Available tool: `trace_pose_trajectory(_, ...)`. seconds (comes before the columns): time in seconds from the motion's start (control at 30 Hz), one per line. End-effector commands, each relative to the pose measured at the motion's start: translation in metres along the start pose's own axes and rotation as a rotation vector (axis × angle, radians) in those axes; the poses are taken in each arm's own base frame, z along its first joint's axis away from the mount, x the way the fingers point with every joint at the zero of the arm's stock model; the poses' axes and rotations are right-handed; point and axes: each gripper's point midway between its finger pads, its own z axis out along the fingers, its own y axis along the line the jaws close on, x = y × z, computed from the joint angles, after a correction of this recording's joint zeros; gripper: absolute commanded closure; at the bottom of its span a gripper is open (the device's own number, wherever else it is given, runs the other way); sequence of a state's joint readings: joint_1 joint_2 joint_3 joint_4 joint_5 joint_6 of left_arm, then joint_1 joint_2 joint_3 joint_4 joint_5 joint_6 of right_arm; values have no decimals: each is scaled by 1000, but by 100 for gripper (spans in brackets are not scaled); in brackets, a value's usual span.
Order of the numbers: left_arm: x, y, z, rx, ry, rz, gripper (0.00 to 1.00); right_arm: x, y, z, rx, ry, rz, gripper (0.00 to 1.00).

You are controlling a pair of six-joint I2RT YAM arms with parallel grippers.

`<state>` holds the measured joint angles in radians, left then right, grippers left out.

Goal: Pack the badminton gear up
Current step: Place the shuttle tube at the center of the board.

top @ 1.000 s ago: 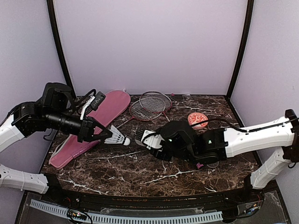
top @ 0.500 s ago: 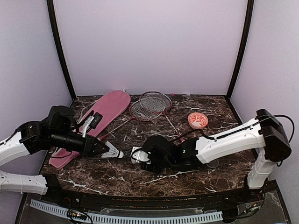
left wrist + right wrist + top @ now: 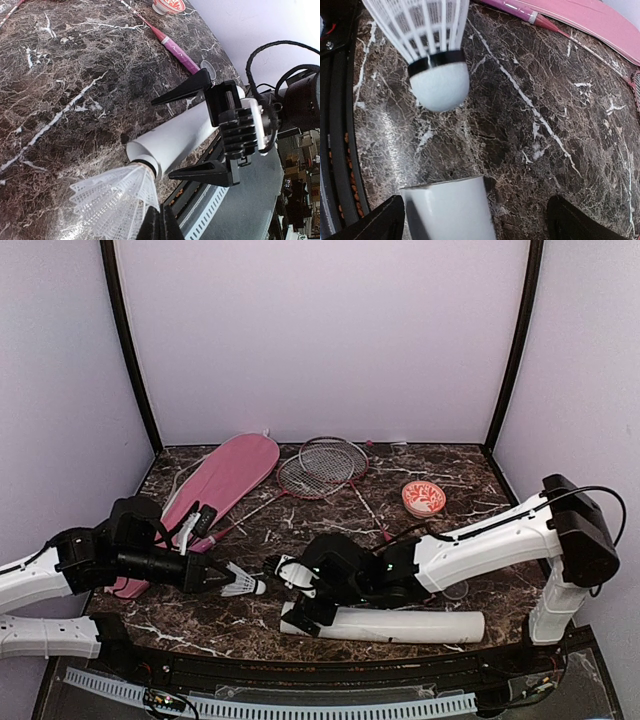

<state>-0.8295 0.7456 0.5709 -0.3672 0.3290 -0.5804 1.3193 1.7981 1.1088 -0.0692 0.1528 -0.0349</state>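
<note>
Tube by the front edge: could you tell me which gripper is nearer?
Right gripper: its open jaws straddle one end of the tube; the left gripper, holding a shuttlecock, is just beyond that end.

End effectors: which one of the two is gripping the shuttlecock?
The left end effector, shut on the shuttlecock by its feathers. The right end effector stands wide open, straddling one end of the white tube.

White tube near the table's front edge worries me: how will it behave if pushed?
The tube lies on its side, round, so a sideways push would probably roll it. Its open end looks hollow, so likely light. The right gripper straddles it open, so little would stop it.
</note>
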Motion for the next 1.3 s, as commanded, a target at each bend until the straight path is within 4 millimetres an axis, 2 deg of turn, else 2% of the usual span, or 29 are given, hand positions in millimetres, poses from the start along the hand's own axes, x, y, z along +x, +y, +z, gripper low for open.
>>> trace_pose_trajectory(0.0, 2, -4, 5, 54, -23, -3, 100, -36, 2, -30, -66, -117, 117, 0)
trace_pose_trajectory(0.1, 5, 2, 8, 41, -18, -11, 100, -37, -5, -45, -92, -127, 185, 0)
trace_pose_trajectory(0.17, 7, 0, 9, 55, -11, -13, 100, -29, -1, -52, -127, -107, 197, 0)
trace_pose_trajectory(0.27, 15, 0, 9, 61, 21, -15, 100, -1, 16, -55, -182, -2, 181, 0)
trace_pose_trajectory(0.3, 17, 2, 9, 53, 28, -16, 100, 6, 21, -65, -188, 20, 166, 0)
trace_pose_trajectory(0.4, 19, 4, 6, 44, 27, -18, 100, 35, 35, -74, -195, 113, 126, 0)
trace_pose_trajectory(0.53, 19, 2, 6, 56, 22, -21, 100, 61, 42, -83, -185, 177, 103, 0)
trace_pose_trajectory(0.63, 19, 3, 6, 56, 21, -27, 100, 71, 40, -84, -153, 210, 76, 0)
trace_pose_trajectory(0.73, 18, 3, 7, 57, 18, -28, 100, 84, 27, -78, -60, 244, 47, 0)
trace_pose_trajectory(0.9, 16, 1, 6, 60, 17, -24, 100, 96, 8, -70, 58, 279, 7, 0)
trace_pose_trajectory(1.07, 15, 0, 5, 61, 12, -22, 100, 103, 0, -65, 93, 309, 17, 0)
trace_pose_trajectory(1.27, 15, -1, 5, 62, 11, -17, 100, 89, 5, -70, 50, 271, 46, 2)
